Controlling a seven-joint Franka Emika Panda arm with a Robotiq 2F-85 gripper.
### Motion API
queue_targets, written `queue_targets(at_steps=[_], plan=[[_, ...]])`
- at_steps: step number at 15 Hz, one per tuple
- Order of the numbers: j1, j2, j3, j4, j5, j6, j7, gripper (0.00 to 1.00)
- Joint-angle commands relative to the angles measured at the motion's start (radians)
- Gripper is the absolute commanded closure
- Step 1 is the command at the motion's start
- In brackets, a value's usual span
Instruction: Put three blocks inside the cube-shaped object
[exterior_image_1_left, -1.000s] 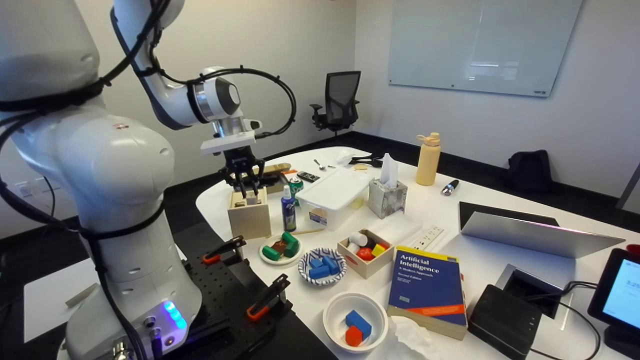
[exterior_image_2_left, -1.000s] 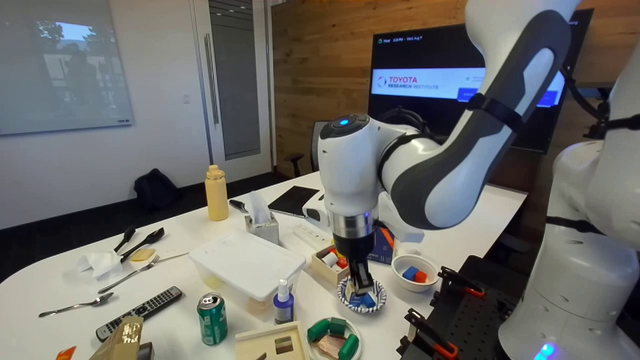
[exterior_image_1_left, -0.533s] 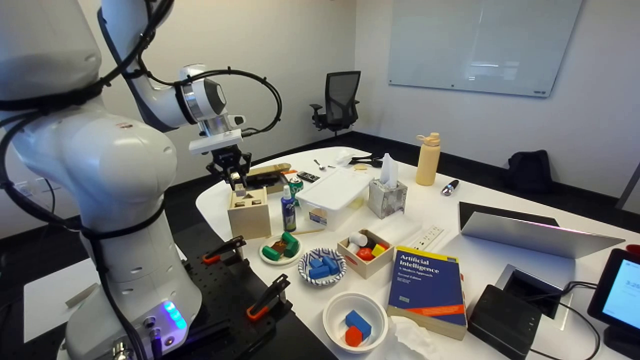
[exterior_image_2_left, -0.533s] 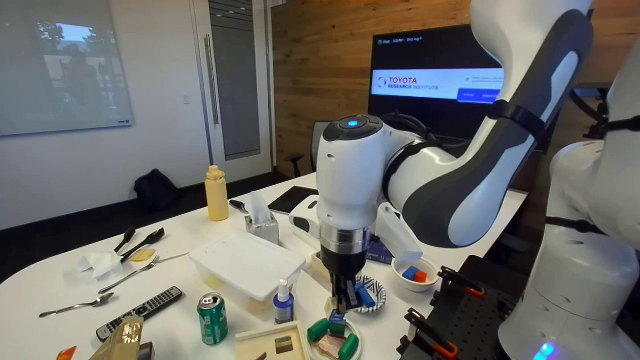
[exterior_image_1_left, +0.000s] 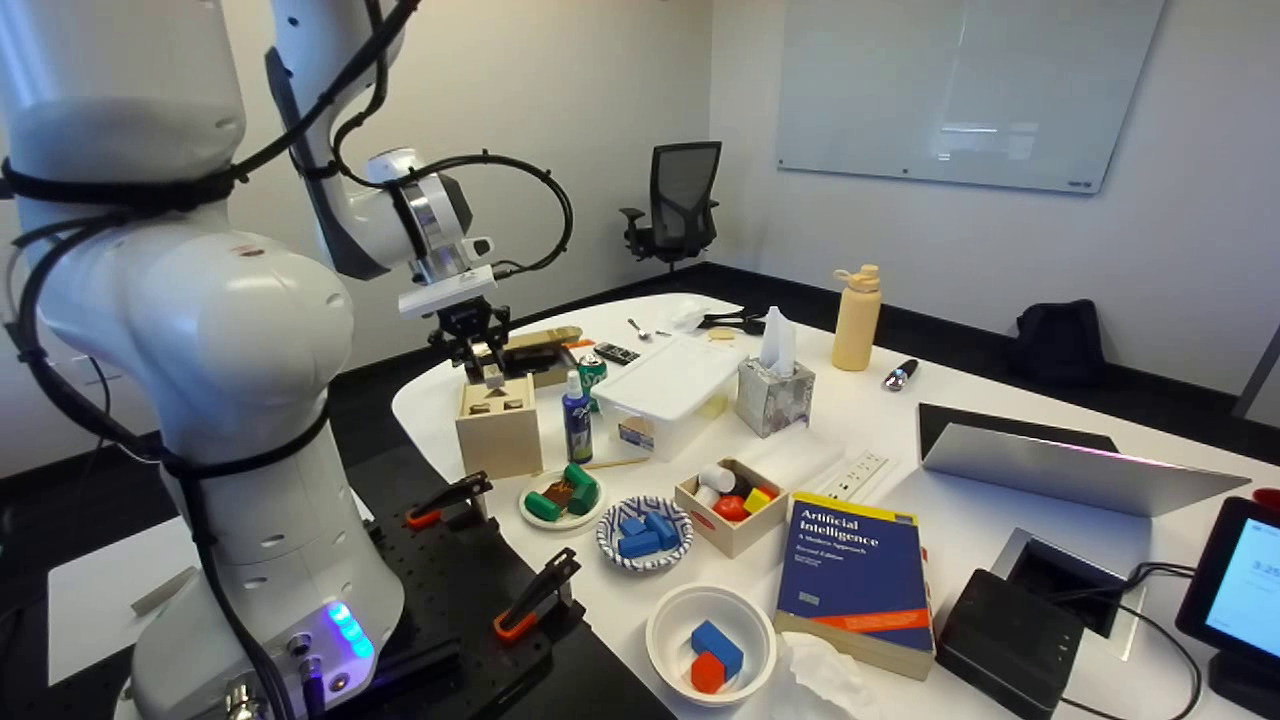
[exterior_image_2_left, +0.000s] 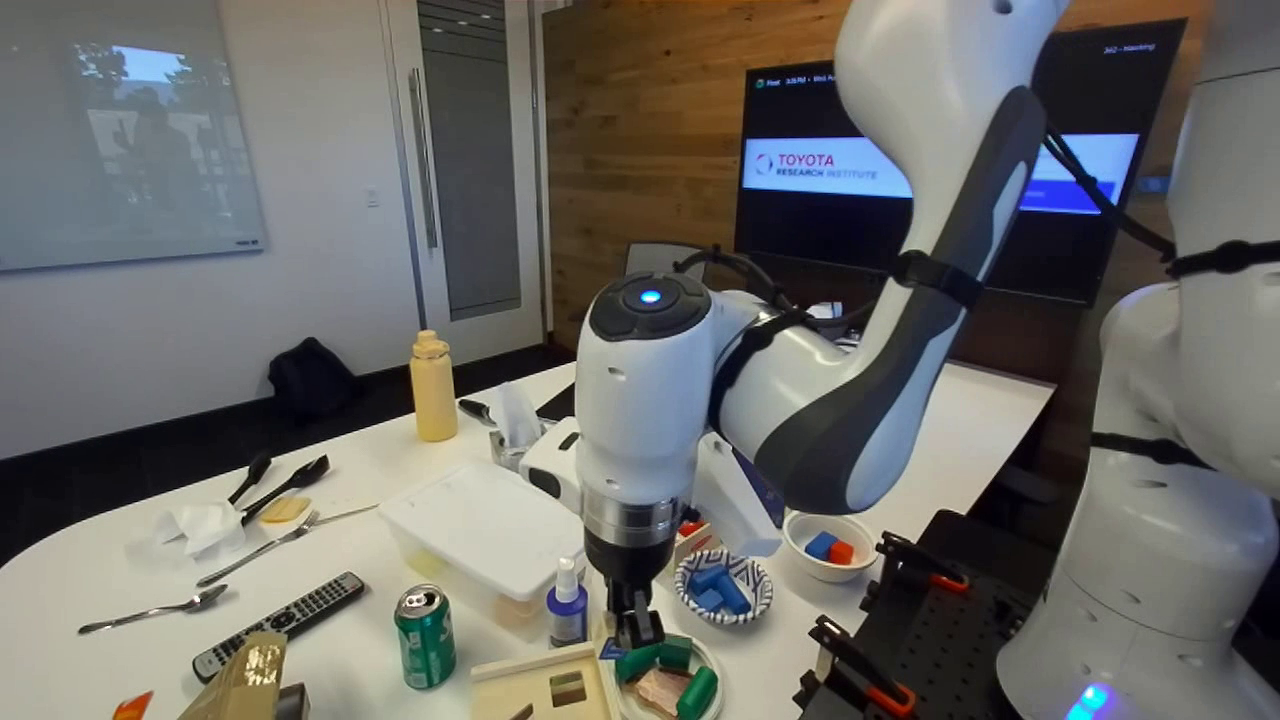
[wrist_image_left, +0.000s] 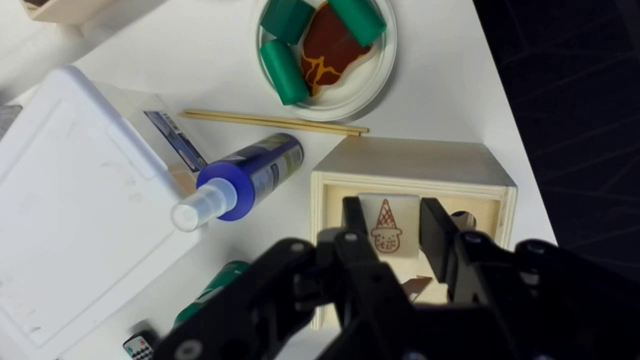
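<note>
My gripper (exterior_image_1_left: 485, 362) is shut on a small white block (wrist_image_left: 392, 225) with an ice-cream-cone drawing; a blue patch shows on its side in an exterior view (exterior_image_2_left: 612, 650). The light wooden cube-shaped box (exterior_image_1_left: 500, 445) stands upright with shaped holes in its recessed top; it also shows in the wrist view (wrist_image_left: 415, 155). The block is above the box top, towards one wall; I cannot tell if it touches. Blue blocks (exterior_image_1_left: 640, 542) lie in a patterned bowl (exterior_image_1_left: 610, 550). A blue block (exterior_image_1_left: 718, 645) and a red block (exterior_image_1_left: 707, 673) lie in a white bowl (exterior_image_1_left: 656, 650).
A blue spray bottle (exterior_image_1_left: 577, 425), a green can (exterior_image_1_left: 592, 372) and a lidded plastic container (exterior_image_1_left: 675, 375) stand beside the box. A plate (exterior_image_1_left: 560, 525) with green blocks and a wooden tray (exterior_image_1_left: 735, 535) are nearby. Chopsticks (wrist_image_left: 272, 121) lie along the box. A clamp (exterior_image_1_left: 450, 500) is near the edge.
In an exterior view my gripper has stayed over the wooden box. It first shifted back over the box, then slightly forward, still holding the white block.
</note>
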Motion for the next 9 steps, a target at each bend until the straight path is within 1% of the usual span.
queue_targets(at_steps=[1,5,9], plan=[[0.019,0.174,-0.037,0.141,-0.113,-0.013,0.07,0.92],[0.031,0.285,-0.075,0.231,-0.175,-0.004,0.092,0.92],[0.032,0.341,-0.083,0.276,-0.173,-0.007,0.089,0.92]])
